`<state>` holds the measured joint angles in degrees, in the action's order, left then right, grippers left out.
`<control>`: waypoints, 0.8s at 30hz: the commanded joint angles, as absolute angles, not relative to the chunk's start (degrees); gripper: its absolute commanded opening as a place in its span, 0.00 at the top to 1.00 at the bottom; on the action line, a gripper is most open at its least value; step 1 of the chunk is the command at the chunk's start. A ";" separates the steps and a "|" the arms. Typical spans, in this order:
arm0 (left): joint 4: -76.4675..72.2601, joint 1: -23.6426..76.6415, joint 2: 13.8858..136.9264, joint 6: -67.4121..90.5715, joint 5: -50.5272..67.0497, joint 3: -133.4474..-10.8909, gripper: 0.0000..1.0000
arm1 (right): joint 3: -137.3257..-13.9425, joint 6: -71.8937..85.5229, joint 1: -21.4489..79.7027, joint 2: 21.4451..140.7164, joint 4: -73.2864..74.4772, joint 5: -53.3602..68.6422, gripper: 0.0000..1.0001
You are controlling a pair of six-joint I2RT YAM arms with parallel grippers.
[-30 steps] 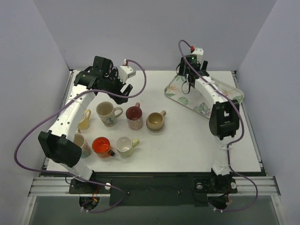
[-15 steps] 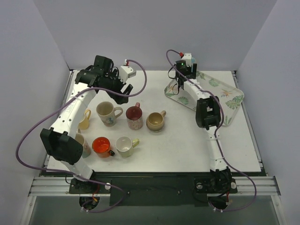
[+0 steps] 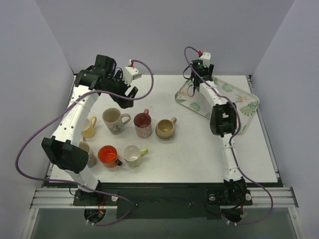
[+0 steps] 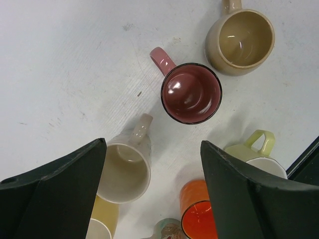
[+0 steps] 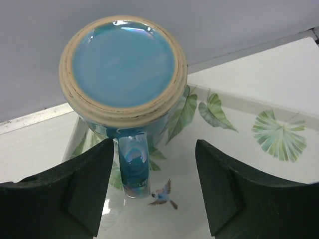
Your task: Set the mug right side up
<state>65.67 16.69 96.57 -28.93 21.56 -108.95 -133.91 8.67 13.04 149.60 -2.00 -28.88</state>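
A blue mug point(image 5: 124, 59) stands upside down, glazed base up, on a white tray with leaf prints point(image 5: 259, 164); its handle point(image 5: 134, 172) points toward the camera. My right gripper point(image 5: 154, 194) is open above the tray, and the handle lies between its fingers, close to the left finger point(image 5: 60, 199), apart from both. In the top view the right gripper point(image 3: 195, 85) covers the mug at the tray's point(image 3: 234, 97) far left corner. My left gripper point(image 3: 125, 93) is open and empty, high above the upright mugs.
Several upright mugs stand at the left: cream point(image 3: 113, 120), maroon point(image 3: 143, 122), tan point(image 3: 165, 129), yellow point(image 3: 88, 127), orange point(image 3: 107, 155), white with green handle point(image 3: 133, 155). They also show in the left wrist view, maroon point(image 4: 191, 93) central. Walls close the back and sides.
The right arm has folded in, its elbow swinging left, with the gripper staying over the tray's far left corner. The left gripper drew slightly back and left. The mugs have not moved.
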 commanded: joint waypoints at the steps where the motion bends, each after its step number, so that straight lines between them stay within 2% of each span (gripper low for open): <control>1: 67.85 16.17 97.12 -30.23 24.61 -113.29 0.13 | -136.58 10.99 12.04 148.18 -0.18 -28.04 0.41; 3: 68.38 16.08 97.38 -30.23 25.22 -114.08 0.13 | -136.76 11.25 12.04 148.27 -0.18 -28.39 0.54; 4: 68.38 16.08 97.38 -30.41 25.40 -114.08 0.13 | -136.84 11.42 12.04 148.36 -0.18 -28.30 0.64; 7: 68.55 15.91 97.21 -30.59 26.01 -114.17 0.13 | -137.81 11.51 11.60 148.88 1.93 -26.55 0.77; 8: 68.47 15.82 97.21 -30.59 26.02 -114.00 0.13 | -138.60 11.43 11.51 149.23 2.46 -26.11 0.88; 9: 68.21 15.82 97.29 -30.50 26.02 -113.73 0.13 | -138.43 11.34 11.43 148.89 2.37 -24.97 0.91; 10: 67.86 15.82 97.21 -30.41 25.93 -113.47 0.13 | -136.25 11.16 11.34 147.84 0.72 -24.18 1.00; 13: 67.33 15.82 96.94 -30.32 26.63 -112.33 0.13 | -122.84 11.33 11.25 141.26 -6.66 -21.46 1.00; 17: 67.33 16.70 97.73 -31.20 26.19 -112.23 0.13 | -109.02 23.42 9.76 128.35 -13.97 -15.39 1.00; 24: 65.31 25.55 99.40 -32.86 20.31 -111.71 0.12 | -93.45 34.01 7.21 112.00 -17.84 -5.55 1.00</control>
